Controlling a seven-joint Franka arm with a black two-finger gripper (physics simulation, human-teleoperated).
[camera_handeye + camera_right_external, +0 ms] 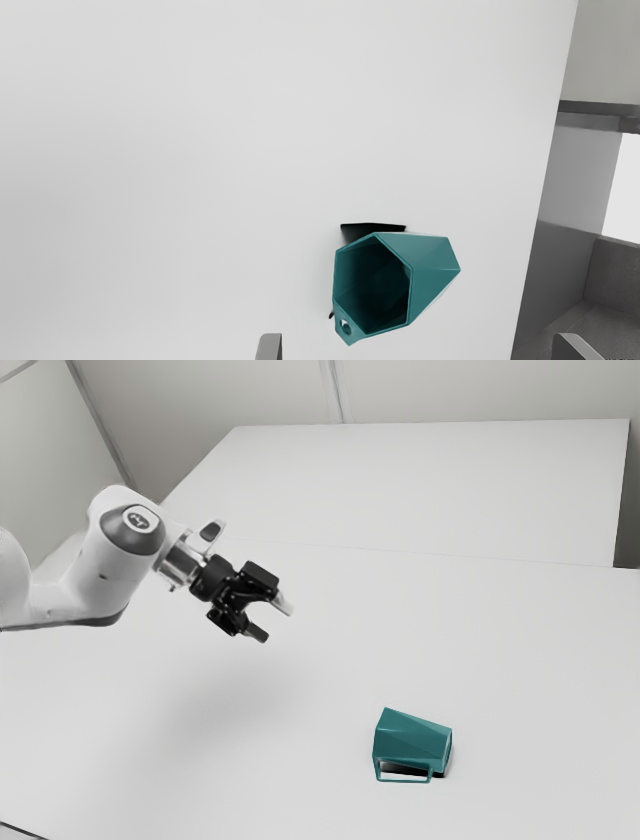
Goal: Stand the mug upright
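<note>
My gripper [276,620] is above the table in the exterior view, up and to the left of the mug, its two fingers spread with nothing between them. The teal faceted mug [412,742] lies on its side on the table, its handle toward that view's bottom. In the wrist view the mug [434,277] shows its dark open mouth, with part of the handle at the rim's corner. The open gripper [417,347] has its fingertips far apart at the bottom edge, and the mug appears beyond them.
A white table [260,760] carries the mug. One table edge runs down the wrist view's right part, with a grey floor and a wall beyond it. Behind, in the exterior view, another white surface [420,485] reaches back toward the walls.
</note>
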